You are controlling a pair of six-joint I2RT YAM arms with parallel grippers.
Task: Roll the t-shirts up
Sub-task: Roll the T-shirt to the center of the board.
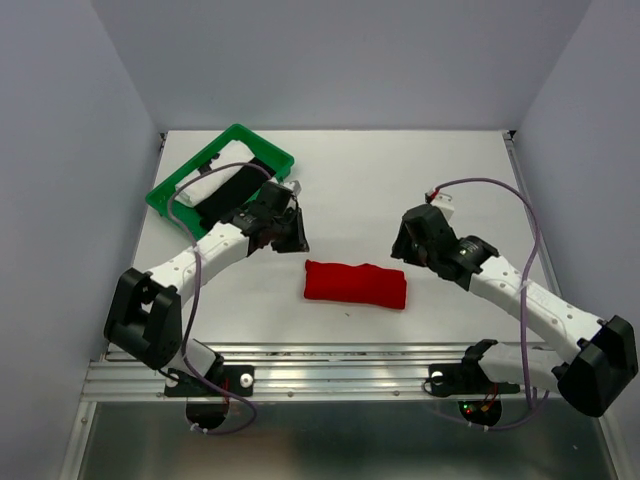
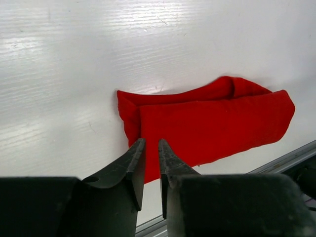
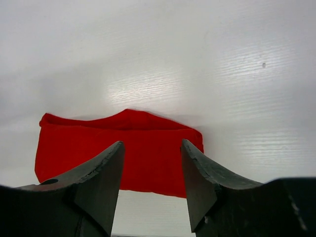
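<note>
Two hands are in view, and neither one holds anything. Your left hand has its two fingers only a little apart. There is a thin gap between them and nothing in it. Your right hand has its fingers much wider apart, and that gap has nothing in it either.

In the left wrist view, the finger tips sit in front of one end of the red t-shirt. You cannot tell from there if they touch the cloth. In the top view the left hand is just beside the left end of the shirt, on the far side of it. The right hand is just beside the right end, also on the far side.

The red t-shirt lies between the two hands on the white surface. It is rolled into a short, fat bundle that lies from left to right. One end shows a folded edge tucked under. It is near the metal rail at the front of the surface.

Farther out, at the back left, sits a green tray, turned at a slant. A white t-shirt and a black t-shirt lie inside it, side by side. Your left arm and its purple cable cross in front of the tray and hide part of them.
</note>
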